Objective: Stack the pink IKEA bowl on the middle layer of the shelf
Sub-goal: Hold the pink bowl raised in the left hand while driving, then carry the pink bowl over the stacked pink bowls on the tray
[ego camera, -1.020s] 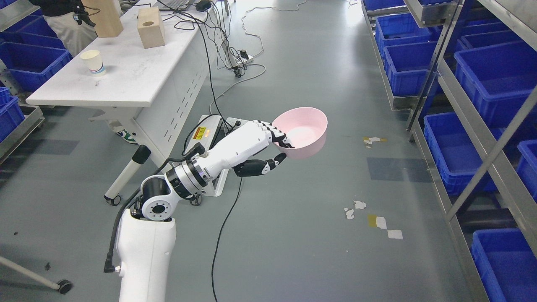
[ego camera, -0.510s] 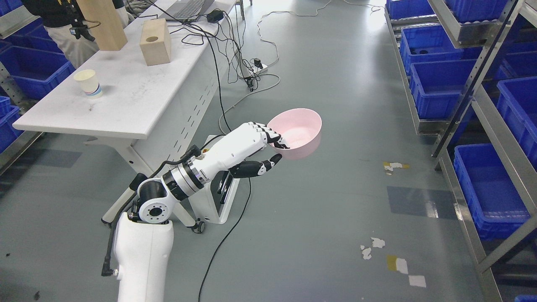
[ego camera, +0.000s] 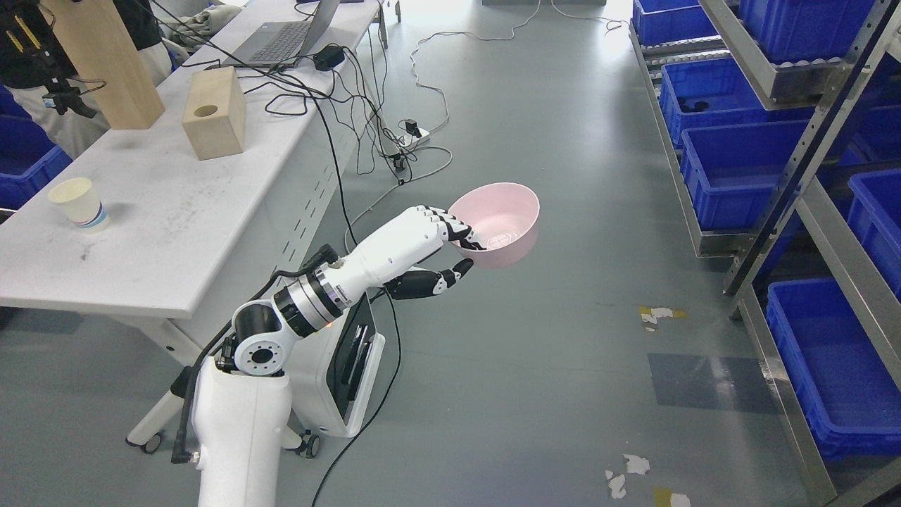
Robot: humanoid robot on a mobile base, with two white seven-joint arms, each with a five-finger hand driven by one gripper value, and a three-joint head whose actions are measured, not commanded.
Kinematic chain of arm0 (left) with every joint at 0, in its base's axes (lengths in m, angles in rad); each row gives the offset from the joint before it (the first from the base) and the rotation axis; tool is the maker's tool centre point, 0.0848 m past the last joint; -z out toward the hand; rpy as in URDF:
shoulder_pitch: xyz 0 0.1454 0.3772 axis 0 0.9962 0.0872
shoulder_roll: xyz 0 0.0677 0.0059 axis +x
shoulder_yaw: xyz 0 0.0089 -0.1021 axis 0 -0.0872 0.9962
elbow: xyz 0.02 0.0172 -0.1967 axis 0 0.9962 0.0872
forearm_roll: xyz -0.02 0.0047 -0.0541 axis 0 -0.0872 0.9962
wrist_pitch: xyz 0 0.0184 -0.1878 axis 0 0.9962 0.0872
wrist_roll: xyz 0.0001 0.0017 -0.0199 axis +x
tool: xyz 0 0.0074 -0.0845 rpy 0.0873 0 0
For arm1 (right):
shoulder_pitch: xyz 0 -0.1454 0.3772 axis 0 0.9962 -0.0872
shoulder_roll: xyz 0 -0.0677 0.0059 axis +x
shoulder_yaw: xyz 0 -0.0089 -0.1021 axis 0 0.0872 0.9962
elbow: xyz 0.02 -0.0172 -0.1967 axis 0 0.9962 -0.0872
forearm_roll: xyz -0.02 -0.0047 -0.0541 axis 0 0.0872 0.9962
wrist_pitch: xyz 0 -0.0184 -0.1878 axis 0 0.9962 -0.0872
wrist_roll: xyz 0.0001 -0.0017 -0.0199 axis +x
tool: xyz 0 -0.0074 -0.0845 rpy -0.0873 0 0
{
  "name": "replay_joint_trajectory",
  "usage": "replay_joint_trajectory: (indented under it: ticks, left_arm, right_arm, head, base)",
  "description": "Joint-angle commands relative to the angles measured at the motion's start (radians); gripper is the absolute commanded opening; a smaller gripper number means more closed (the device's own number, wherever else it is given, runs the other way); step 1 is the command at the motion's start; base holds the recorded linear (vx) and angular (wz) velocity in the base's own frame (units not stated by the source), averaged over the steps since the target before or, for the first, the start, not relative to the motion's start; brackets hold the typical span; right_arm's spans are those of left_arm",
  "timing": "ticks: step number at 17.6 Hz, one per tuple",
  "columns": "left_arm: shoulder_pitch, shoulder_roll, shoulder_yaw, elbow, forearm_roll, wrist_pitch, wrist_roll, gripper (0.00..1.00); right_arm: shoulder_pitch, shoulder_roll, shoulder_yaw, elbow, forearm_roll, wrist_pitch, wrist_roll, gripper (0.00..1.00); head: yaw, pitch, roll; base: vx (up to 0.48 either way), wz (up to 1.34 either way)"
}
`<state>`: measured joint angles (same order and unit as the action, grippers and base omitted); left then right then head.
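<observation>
My left hand [ego camera: 461, 253] is shut on the near rim of the pink bowl [ego camera: 501, 224], fingers inside and thumb under it. It holds the bowl upright in the air above the grey floor, in the middle of the aisle. The metal shelf rack [ego camera: 809, 148] stands along the right side, well to the right of the bowl. My right arm is out of view.
Blue bins [ego camera: 739, 169] fill the rack. A white table [ego camera: 162, 218] on the left carries a paper cup [ego camera: 76, 203], wooden blocks [ego camera: 215, 121] and a laptop [ego camera: 278, 39]. Cables [ego camera: 394, 158] trail on the floor. A person [ego camera: 28, 77] stands at the far left.
The whole view has shifted as the camera moved: table and rack slid downward and outward. The left hand keeps the same hold on the bowl at about the same spot.
</observation>
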<state>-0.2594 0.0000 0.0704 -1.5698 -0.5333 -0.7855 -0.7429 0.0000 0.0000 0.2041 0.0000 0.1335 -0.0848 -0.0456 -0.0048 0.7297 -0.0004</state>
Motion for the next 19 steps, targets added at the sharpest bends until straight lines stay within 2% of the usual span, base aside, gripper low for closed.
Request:
replay_joint_trajectory:
  ticks: [1,10,16,19]
  left_arm:
    - [-0.032,0.017,-0.075,0.004,0.003,0.0,0.0,0.02]
    - [-0.096,0.017,-0.188,0.004,0.004,0.0,0.004,0.03]
    - [-0.15,0.017,-0.231,0.008,0.006,0.0,0.0,0.03]
    - [-0.256,0.017,-0.209,0.008,0.009,0.0,0.002,0.03]
  right_arm:
    - [0.015,-0.017,0.0,-0.017,0.0,0.0,0.0,1.0]
    - [0.015,-0.017,0.0,-0.017,0.0,0.0,0.0,1.0]
    - [0.015,-0.017,0.0,-0.017,0.0,0.0,0.0,1.0]
    - [0.015,-0.017,0.0,-0.017,0.0,0.0,0.0,1.0]
  head:
    - [0.0,0.0,0.0]
    - [0.0,0.0,0.0]
    - [0.0,0.0,0.0]
    - [0.0,0.0,0.0]
  base:
    - [0.331,-0.08]
    - [0.253,-0.22]
    - [0.121,-0.97]
    - [0.052,-1.33]
